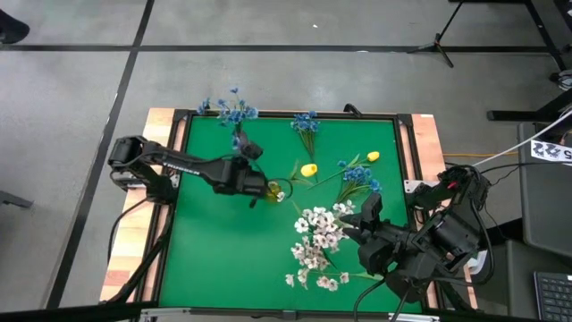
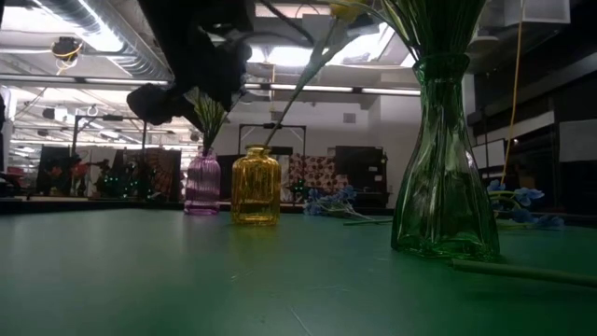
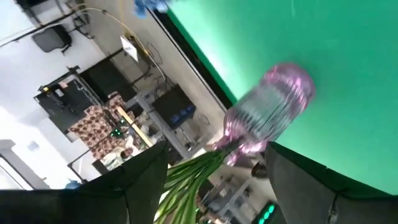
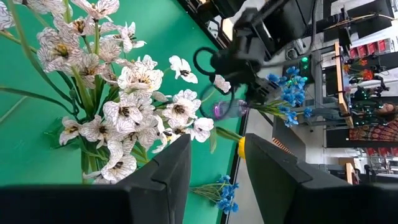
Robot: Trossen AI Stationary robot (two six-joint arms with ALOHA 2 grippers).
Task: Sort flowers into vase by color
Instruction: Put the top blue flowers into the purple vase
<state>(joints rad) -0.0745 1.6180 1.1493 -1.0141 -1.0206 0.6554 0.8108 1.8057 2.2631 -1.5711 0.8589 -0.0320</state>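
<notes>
A purple vase (image 3: 268, 111) stands on the green mat and holds blue flowers (image 1: 234, 112); their green stems (image 3: 189, 177) run out between the open fingers of my left gripper (image 3: 216, 154). That gripper hangs over the vase (image 2: 202, 184), left of the table's middle. A yellow vase (image 1: 274, 190) holds a yellow bud (image 1: 308, 169) on a leaning stem. White flowers (image 1: 317, 240) fill a green vase (image 2: 443, 168). More blue sprigs (image 1: 307, 122) (image 1: 359, 174) and a yellow bud (image 1: 373, 156) lie on the mat. My right gripper (image 4: 217, 140) waits open, raised at the near right. My left gripper is open around the blue flowers' stems (image 3: 198, 169) just above the purple vase's mouth. The stems pass close to one finger (image 3: 146, 180); I cannot tell whether it touches them. The vase stands upright on the mat.
A black frame (image 1: 420, 134) borders the mat. The three vases stand spread out from the far left to the near middle. Loose sprigs lie across the far and right part of the mat. Bare mat (image 1: 210, 250) shows at the near left.
</notes>
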